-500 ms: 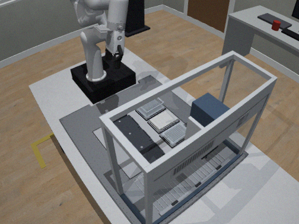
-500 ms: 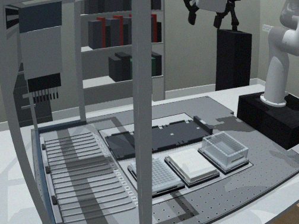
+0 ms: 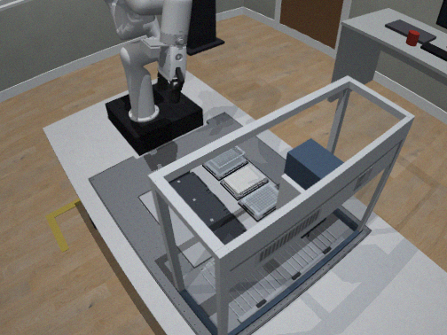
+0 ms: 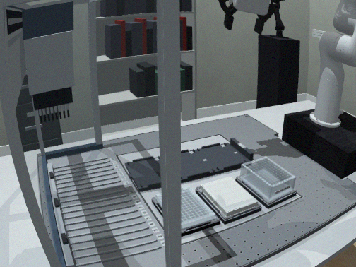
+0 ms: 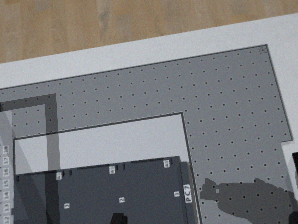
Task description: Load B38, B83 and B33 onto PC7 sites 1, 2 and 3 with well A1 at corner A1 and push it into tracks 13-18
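Observation:
The dark plate carrier PC7 (image 3: 206, 206) lies empty on the apron, in front of the rails; it also shows in the exterior view (image 4: 191, 164) and at the bottom of the wrist view (image 5: 105, 192). Beside it stand three nests in a row. The clear deep-well block B83 (image 4: 268, 178) is nearest the arm's base, the white 384-well plate B33 (image 4: 229, 198) is in the middle, and the 96-well plate B38 (image 4: 192, 210) is farthest, partly hidden behind a frame post. My gripper (image 4: 244, 21) (image 3: 173, 89) hangs open and empty, high above the deck near the arm's base.
The loading rails (image 4: 95, 208) lie inside the instrument's grey frame (image 3: 284, 177), whose top bars and posts stand over the deck. A blue head block (image 3: 310, 161) hangs at the frame's far side. The arm's black base (image 3: 155, 117) stands by the deck's edge.

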`<action>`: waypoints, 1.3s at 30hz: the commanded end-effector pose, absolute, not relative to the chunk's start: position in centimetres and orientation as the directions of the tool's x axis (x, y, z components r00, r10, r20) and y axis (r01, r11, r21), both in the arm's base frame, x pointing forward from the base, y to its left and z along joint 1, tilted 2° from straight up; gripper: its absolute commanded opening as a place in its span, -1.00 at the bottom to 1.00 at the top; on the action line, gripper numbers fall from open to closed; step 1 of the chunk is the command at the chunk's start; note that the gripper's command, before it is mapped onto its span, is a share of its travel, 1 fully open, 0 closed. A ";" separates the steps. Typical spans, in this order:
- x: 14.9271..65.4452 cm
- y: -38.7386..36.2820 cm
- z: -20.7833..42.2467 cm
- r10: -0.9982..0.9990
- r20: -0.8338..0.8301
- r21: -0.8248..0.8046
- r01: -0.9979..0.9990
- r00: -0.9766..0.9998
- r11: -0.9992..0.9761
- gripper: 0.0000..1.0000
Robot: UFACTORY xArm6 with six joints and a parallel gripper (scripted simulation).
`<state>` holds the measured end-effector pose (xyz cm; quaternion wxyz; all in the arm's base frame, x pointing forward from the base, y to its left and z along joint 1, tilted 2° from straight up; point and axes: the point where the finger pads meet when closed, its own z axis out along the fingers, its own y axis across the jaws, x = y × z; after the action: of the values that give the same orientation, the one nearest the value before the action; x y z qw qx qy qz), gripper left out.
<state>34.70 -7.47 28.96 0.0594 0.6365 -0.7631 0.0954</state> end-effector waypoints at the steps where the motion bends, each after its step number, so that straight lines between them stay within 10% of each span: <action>1: 34.8 -7.5 29.1 -0.960 0.212 -0.075 -0.982 -0.184 0.171 1.00; 39: 44.0 0.2 20.8 -0.994 0.076 -0.032 -0.996 -0.083 0.081 1.00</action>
<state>43.03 -0.62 21.62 0.0228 0.6735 -0.7375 0.0443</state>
